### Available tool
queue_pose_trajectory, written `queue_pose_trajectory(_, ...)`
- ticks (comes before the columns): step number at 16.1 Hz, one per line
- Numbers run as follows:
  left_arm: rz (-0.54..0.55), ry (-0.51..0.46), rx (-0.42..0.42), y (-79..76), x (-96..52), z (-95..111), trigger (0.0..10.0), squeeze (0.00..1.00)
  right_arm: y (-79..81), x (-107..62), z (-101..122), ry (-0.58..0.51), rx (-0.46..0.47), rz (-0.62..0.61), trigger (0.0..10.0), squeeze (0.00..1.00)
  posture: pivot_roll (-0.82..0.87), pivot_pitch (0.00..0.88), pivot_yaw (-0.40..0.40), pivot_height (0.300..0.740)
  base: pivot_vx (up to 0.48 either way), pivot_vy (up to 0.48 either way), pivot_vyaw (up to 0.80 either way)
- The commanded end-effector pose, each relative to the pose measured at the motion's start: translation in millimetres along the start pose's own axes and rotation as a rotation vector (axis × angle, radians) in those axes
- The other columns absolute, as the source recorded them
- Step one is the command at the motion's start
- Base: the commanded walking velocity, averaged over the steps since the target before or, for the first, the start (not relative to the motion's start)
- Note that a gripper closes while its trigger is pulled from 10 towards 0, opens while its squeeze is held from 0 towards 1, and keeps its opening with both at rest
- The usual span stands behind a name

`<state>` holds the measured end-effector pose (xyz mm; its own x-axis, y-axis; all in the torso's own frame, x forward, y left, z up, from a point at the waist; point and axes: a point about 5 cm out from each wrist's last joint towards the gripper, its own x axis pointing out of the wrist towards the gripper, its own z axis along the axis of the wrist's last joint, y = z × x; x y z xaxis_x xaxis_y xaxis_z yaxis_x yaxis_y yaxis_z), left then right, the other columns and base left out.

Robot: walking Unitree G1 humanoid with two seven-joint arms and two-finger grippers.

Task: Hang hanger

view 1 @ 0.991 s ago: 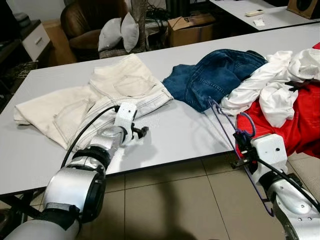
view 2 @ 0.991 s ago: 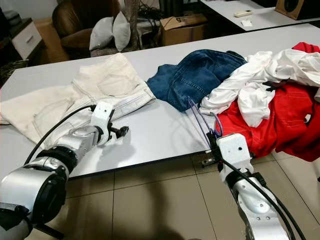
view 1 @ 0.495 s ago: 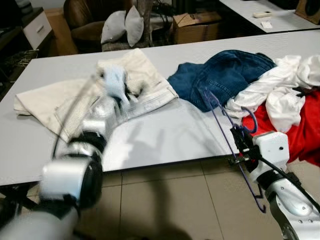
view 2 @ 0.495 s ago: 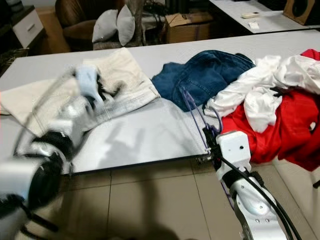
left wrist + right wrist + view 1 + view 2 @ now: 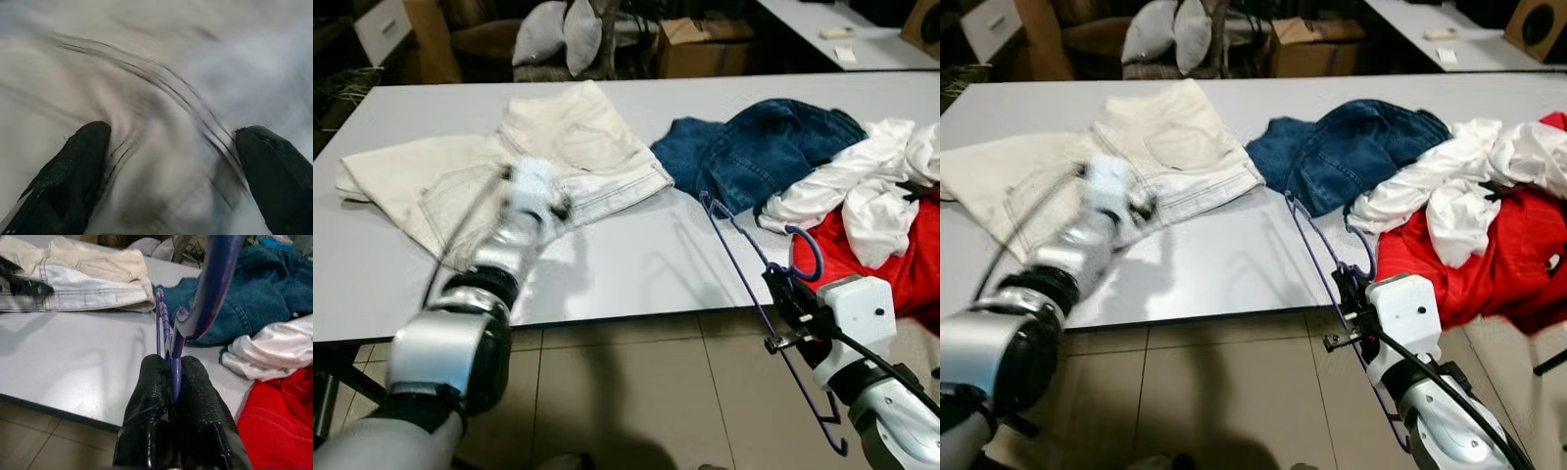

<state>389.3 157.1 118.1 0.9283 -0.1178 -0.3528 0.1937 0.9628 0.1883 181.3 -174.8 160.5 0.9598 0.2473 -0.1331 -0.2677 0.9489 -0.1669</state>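
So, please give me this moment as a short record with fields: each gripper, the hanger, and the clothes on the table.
left gripper: open, fingers apart over the cream trousers
right gripper: shut on the purple hanger, at the table's near edge
purple hanger: tilted, one end over the table, the other below its edge
blue jeans: crumpled, mid-table
white garment: lies on the red garment
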Motion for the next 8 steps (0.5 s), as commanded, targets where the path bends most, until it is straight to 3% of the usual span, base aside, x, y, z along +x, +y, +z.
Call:
queue_pose_trajectory(1, -0.130, 0.107, 0.062, -11.7, -1.8, -20, 10.0, 0.00, -1.4, -1.5, 4, -0.004, 0.002, -0.015, 10.0, 0.00, -0.27, 0.083, 0.054, 0.740, 0.000, 0.000, 0.00)
queue_pose_trajectory(4, -0.306, 0.227, 0.186, -12.4, -8.5, -42, 10.0, 0.00, -2.5, 9.0, 5, -0.019, 0.017, -0.016, 10.0, 0.00, -0.23, 0.021, 0.067, 0.740, 0.000, 0.000, 0.00)
queue_pose_trajectory(6, -0.541, 0.310, 0.244, -6.5, -17.7, -49, 10.0, 0.00, -5.5, 20.8, 7, -0.044, 0.030, -0.016, 10.0, 0.00, -0.22, 0.000, 0.074, 0.740, 0.000, 0.000, 0.00)
queue_pose_trajectory(8, -0.740, 0.319, 0.258, 4.6, -26.6, -43, 10.0, 0.00, -8.4, 29.7, 9, -0.073, 0.049, -0.025, 10.0, 0.00, -0.20, 0.000, 0.091, 0.740, 0.000, 0.000, 0.00)
